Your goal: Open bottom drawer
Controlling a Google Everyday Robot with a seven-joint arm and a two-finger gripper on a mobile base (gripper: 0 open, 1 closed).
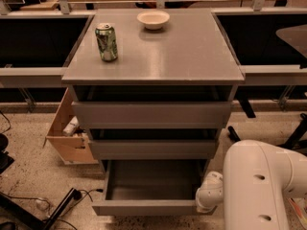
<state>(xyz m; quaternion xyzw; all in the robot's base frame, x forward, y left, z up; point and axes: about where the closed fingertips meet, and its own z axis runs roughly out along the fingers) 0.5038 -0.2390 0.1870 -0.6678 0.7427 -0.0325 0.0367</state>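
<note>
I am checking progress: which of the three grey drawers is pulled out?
The lowest plain grey drawer: its smooth inner tray is exposed, while the top drawer and middle drawer are nearly shut. The gripper is at its front right corner.

One high, near view down onto cabinet front, claw lower right.
</note>
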